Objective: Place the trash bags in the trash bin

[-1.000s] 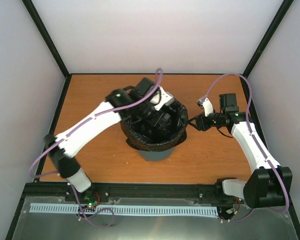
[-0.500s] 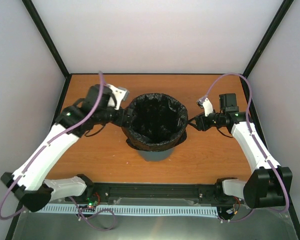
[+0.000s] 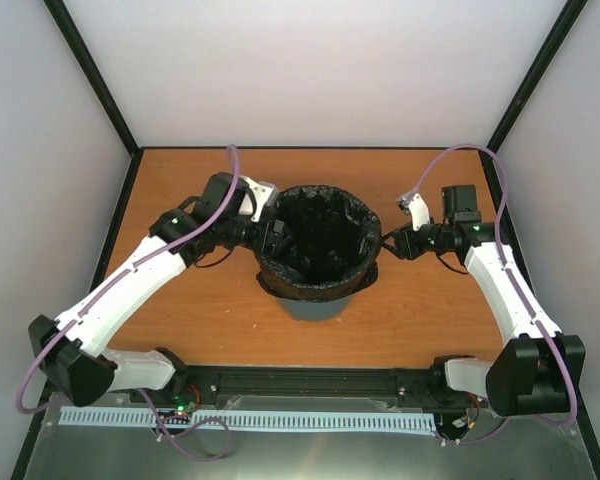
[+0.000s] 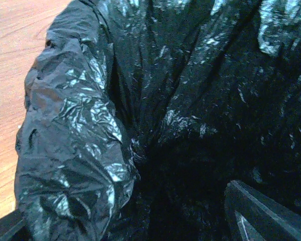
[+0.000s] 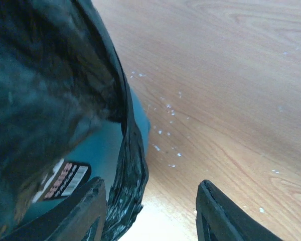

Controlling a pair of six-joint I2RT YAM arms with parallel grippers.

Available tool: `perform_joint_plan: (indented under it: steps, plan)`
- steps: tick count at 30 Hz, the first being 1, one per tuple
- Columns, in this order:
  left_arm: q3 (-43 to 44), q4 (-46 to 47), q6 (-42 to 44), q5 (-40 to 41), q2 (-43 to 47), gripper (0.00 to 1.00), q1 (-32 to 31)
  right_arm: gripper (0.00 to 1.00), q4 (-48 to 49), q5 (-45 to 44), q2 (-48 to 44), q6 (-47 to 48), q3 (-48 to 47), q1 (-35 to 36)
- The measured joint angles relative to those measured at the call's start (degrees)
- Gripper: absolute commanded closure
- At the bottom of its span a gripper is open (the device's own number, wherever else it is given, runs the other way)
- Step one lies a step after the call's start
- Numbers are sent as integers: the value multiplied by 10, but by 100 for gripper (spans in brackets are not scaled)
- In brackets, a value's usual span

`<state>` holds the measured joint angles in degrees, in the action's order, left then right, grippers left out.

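One bag point(image 3: 320, 240) lines one bin point(image 3: 315, 308), its hem rolled over the rim. The bin stands mid-tabletop point(image 3: 180, 180), well apart from every edge. The left end effector point(image 3: 273, 236) straddles the left rim, spread wide. The right end effector point(image 3: 388, 245), half spread, brackets the hem opposite.

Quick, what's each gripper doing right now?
Left gripper: open, astride the rim of the bag.
Right gripper: open, bag edge between its jaws, not pinched.
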<state>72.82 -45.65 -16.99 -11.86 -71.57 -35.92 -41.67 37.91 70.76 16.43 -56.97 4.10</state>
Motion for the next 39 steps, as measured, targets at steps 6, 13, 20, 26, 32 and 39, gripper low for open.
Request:
perform_joint_plan:
  steps: [6,13,20,26,32,39]
  plan:
    - [44,14,2,7,-59,7,0,45,-17,4,-8,3,-30,-50]
    - [71,9,36,61,22,23,0,40,-68,-6,-82,41,-38,-73]
    - [13,23,118,-88,142,59,-133,40,-81,-19,-106,63,-9,-73]
    - [-12,-7,132,-119,6,49,-324,40,-74,-15,-83,58,-4,-73]
    - [-58,-16,136,5,-68,39,-358,40,-62,-11,-73,50,-4,-73]
    - [-57,32,148,120,-79,38,-329,41,-54,-10,-67,45,-4,-73]
